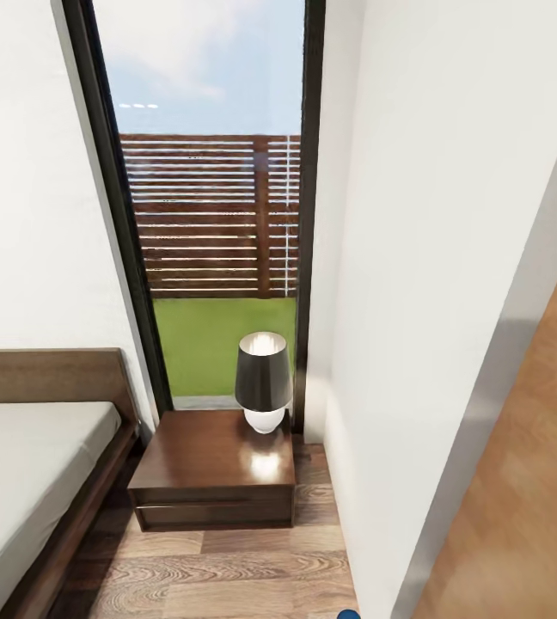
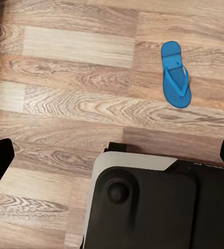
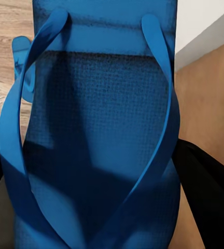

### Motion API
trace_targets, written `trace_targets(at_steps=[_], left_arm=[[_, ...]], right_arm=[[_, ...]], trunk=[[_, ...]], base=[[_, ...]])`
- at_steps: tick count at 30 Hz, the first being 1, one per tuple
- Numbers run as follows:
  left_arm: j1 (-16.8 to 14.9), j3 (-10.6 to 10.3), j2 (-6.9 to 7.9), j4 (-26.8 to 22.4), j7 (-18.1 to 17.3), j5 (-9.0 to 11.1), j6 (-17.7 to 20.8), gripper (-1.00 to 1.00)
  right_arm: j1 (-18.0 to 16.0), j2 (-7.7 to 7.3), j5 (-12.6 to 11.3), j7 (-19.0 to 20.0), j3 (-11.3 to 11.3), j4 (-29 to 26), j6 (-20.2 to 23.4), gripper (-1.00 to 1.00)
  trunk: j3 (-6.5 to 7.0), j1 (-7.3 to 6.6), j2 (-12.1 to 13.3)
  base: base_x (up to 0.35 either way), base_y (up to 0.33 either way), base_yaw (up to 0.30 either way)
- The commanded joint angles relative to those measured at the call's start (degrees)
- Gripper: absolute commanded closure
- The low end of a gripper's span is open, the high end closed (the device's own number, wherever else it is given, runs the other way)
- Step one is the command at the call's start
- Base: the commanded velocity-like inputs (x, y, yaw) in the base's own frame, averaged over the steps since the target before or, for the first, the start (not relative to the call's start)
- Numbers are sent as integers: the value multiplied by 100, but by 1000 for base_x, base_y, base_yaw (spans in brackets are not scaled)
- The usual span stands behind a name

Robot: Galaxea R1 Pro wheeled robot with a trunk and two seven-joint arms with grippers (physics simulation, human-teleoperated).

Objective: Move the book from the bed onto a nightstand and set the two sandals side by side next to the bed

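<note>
One sandal (image 3: 99,140) looms huge in the right wrist view — seemingly carried by the right jaws, clamped on it, bound for the bedside. Its mate (image 2: 175,75) lies flat on the floor (image 2: 65,93), upper right of the left wrist view; left jaws' state, can't tell. Bed (image 1: 29,464) lower left, nightstand (image 1: 214,468) beside it.

Glossy wooden nightstand (image 1: 214,456), grainy plank floor (image 1: 235,567)

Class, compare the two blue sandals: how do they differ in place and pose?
One sandal lies flat on the wood floor, alone, sole down and straps up. The other sandal is up close against the right wrist camera, between dark gripper parts, seemingly held off the floor. Both are bright blue with thong straps.
</note>
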Motion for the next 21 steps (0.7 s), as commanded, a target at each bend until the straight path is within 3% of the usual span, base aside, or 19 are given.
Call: trace_targets(at_steps=[1,21], left_arm=[[-1,-50,-1,3,26,34,-15,-100],[-1,-50,-1,3,26,33,-17,-100]], right_arm=[[-2,1,38,-32,25,5,-4,100],[-2,7,46,-32,32,15,-5,100]], trunk=[[-2,2,-4],[-2,2,-4]], base=[[0,-4,0],[61,-14,37]])
